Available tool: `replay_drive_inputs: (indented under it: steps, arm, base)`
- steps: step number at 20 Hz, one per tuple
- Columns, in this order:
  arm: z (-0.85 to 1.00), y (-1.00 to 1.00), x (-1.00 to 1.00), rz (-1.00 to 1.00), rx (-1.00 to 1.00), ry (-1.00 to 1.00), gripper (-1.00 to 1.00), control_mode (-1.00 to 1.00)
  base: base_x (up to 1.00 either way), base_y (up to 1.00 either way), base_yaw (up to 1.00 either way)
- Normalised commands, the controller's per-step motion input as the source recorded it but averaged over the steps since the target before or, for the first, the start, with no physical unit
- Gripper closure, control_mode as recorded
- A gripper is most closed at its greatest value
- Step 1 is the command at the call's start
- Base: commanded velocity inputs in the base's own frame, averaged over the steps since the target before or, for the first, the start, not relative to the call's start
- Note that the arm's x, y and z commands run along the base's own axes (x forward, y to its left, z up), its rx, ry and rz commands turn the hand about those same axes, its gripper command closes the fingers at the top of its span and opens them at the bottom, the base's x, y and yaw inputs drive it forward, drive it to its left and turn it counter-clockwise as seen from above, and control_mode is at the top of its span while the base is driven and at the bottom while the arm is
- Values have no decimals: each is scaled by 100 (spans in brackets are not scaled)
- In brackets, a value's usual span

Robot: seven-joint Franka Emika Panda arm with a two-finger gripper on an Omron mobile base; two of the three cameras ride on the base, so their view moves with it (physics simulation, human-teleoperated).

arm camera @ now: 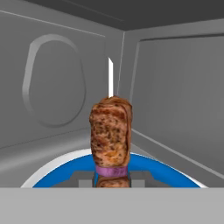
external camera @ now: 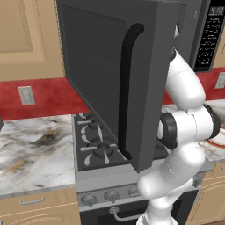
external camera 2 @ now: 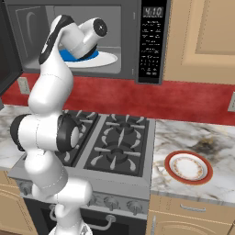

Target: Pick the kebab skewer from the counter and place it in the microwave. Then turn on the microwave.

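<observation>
The microwave (external camera 2: 151,46) hangs above the stove with its door (external camera: 110,79) swung wide open. My arm reaches into its cavity. In the hand view my gripper (arm camera: 113,179) is shut on the kebab skewer (arm camera: 110,133), a brown chunk of meat with a purple piece at its base and a pale stick tip above. The skewer stands upright over a blue plate on a larger white turntable (arm camera: 148,168), close above it; whether it touches the plate I cannot tell. The same plate (external camera 2: 108,59) shows past my hand in the right base view.
The open door and its black handle (external camera: 125,88) jut out over the gas stove (external camera 2: 114,142). A red-rimmed white plate (external camera 2: 188,167) lies on the marble counter (external camera 2: 202,137) right of the stove. The keypad panel (external camera 2: 150,50) is right of the cavity. Tan cabinets flank the microwave.
</observation>
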Motion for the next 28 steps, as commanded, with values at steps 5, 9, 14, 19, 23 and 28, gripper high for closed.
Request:
replay_drive_inputs:
  steps: [5, 9, 14, 19, 23, 28]
  arm:
    - [-1, 1, 15, 0, 0, -1, 100, -100]
    - [-7, 1, 12, 0, 0, 0, 100, -100]
    - [-5, 0, 14, 0, 0, 0, 100, -100]
    - [-3, 0, 15, 0, 0, -1, 100, -100]
    - [0, 1, 13, 0, 0, -1, 100, -100]
    - [-2, 0, 5, 0, 0, 0, 100, -100]
  base:
    - [0, 0, 0]
    - [0, 0, 0]
    - [0, 0, 0]
    - [0, 0, 0]
    - [0, 0, 0]
    - [0, 0, 0]
